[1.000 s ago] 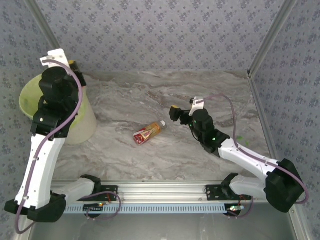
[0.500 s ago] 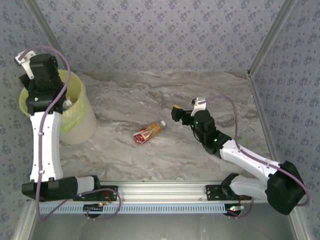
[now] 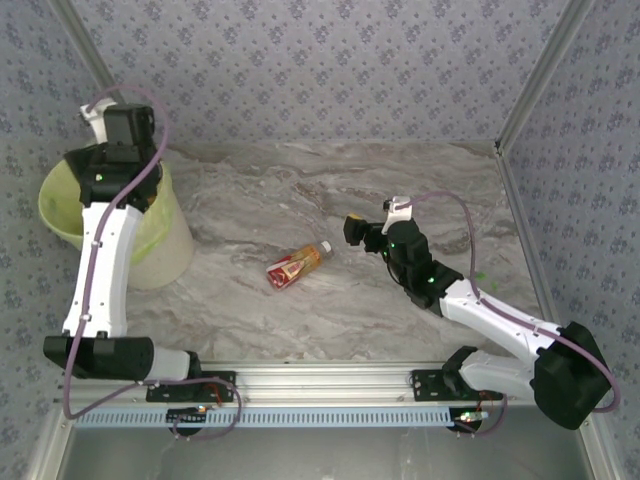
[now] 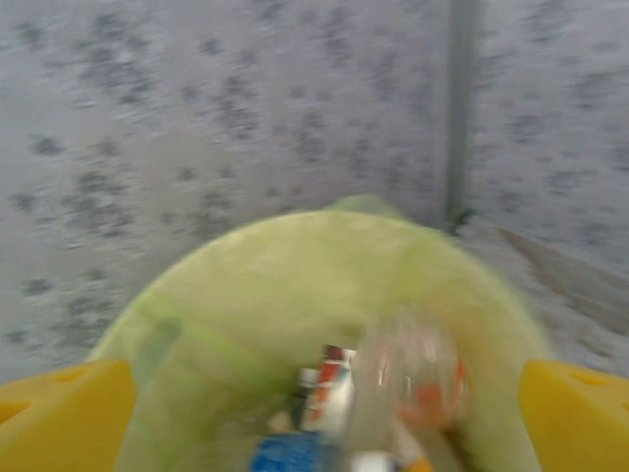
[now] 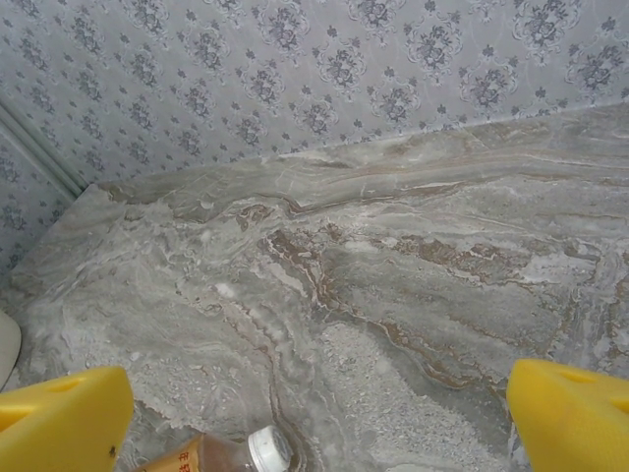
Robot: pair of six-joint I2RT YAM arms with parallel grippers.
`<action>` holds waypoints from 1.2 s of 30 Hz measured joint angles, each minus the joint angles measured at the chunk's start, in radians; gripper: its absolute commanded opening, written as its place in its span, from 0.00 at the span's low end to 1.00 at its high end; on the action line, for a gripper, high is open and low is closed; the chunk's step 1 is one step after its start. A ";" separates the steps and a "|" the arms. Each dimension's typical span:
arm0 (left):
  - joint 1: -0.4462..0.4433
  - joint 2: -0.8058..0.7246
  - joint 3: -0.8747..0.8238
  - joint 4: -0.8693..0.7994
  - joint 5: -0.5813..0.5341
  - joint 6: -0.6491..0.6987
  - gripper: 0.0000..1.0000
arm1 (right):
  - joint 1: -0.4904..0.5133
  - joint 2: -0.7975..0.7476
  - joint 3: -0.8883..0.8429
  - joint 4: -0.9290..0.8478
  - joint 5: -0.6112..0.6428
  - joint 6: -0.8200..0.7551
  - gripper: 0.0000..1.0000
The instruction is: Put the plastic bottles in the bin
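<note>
Sprung wide at the left gripper (image 4: 319,418), from clamped shut half a second back; nothing between the yellow pads (image 4: 59,413) now. Just below, down inside the lime-lined bin (image 4: 295,246), a blurred clear bottle (image 4: 413,379) with an orange label, to all appearance just let go, lying among other bottles (image 4: 324,393) with red-and-white and blue labels. From above, wrist poised over the bin's far rim. Spread wide likewise at the right gripper (image 5: 314,423), as a second ago, holding nothing, barely shifted, aimed nearly level out past the last bottle (image 3: 297,262) lying on its side near the middle of the table (image 3: 250,190), white cap toward the jaws, well apart from the bin. Reads as one more delivered and one left to fetch, probably by the right arm.
</note>
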 measured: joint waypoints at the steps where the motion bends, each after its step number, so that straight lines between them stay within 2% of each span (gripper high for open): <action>1: -0.032 -0.018 -0.018 0.013 0.033 0.000 0.99 | -0.001 0.000 0.000 0.000 0.002 0.003 1.00; 7: -0.215 -0.110 -0.187 0.112 0.257 -0.019 1.00 | -0.018 -0.005 0.000 -0.022 0.011 0.026 1.00; 12: -0.381 -0.081 -0.297 0.174 0.428 -0.043 0.99 | -0.020 -0.024 0.000 -0.076 0.033 0.045 1.00; 15: -0.449 -0.043 -0.337 0.183 0.504 -0.045 1.00 | -0.023 -0.040 0.000 -0.109 0.053 0.062 1.00; 22: -0.494 0.077 -0.353 0.111 0.678 -0.004 0.99 | -0.030 -0.070 -0.005 -0.169 0.090 0.094 1.00; 30: -0.528 0.219 -0.358 -0.010 0.850 0.135 0.99 | -0.034 -0.095 -0.035 -0.194 0.122 0.124 1.00; 36: -0.595 0.398 -0.324 -0.084 0.866 0.241 1.00 | -0.034 -0.099 -0.035 -0.214 0.131 0.137 1.00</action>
